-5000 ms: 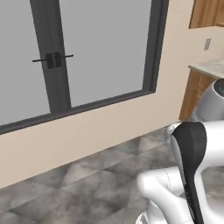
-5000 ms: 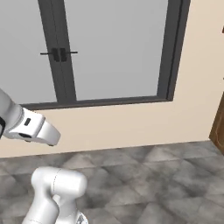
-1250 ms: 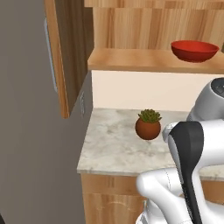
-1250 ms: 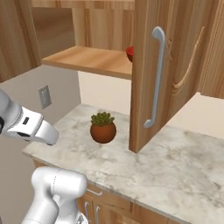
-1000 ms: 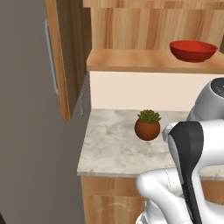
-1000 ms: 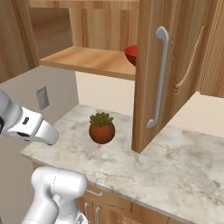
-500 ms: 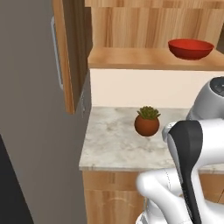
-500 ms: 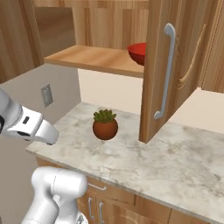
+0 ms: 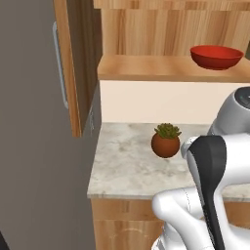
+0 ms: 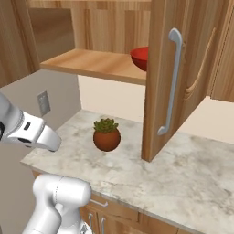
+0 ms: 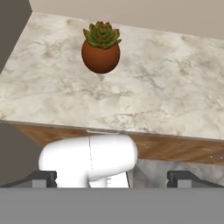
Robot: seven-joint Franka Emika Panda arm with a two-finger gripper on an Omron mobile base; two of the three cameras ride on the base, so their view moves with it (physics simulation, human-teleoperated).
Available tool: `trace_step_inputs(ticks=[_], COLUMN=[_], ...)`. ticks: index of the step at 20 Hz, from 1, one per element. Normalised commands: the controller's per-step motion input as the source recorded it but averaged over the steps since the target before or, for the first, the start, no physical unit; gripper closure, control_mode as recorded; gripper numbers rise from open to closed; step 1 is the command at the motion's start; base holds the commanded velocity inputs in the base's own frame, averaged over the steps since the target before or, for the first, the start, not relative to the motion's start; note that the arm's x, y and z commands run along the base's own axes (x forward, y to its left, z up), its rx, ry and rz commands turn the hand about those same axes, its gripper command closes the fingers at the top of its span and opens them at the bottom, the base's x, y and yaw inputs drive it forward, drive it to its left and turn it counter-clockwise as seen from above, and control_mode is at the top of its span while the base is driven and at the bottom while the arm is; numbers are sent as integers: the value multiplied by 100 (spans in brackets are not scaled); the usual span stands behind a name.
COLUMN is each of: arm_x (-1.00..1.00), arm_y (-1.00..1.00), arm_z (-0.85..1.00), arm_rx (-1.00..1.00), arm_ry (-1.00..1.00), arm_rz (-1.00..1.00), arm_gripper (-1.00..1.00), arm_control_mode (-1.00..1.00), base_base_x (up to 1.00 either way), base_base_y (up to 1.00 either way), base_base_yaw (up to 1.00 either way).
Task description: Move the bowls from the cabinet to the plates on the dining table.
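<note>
Glossy red round bowl (image 9: 216,56): on wooden cabinet shelf (image 9: 161,68), high above the jaws, ungrasped; jaws spread, empty.

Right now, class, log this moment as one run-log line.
red bowl: on cabinet shelf | door: open | pot: on counter | gripper: open, empty

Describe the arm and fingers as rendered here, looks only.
The arm is made of glossy white rounded links with a dark, near-black band at the joint; no cables are visible. From the right base view a white link has a small dark inset. The fingers are small dark grey blocks with squared tips.
</note>
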Motion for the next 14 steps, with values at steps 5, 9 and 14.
trace_step_inputs(ticks=[5,9,14], arm_x=[0,0,0], arm_y=[0,0,0], arm_z=[0,0,0], arm_rx=[0,0,0], arm_ry=[0,0,0], arm_rz=[0,0,0], arm_gripper=[-100,-100,-100], arm_control_mode=[100,100,100], base_base_x=[50,0,0], base_base_y=[0,0,0], base_base_yaw=[-4,0,0])
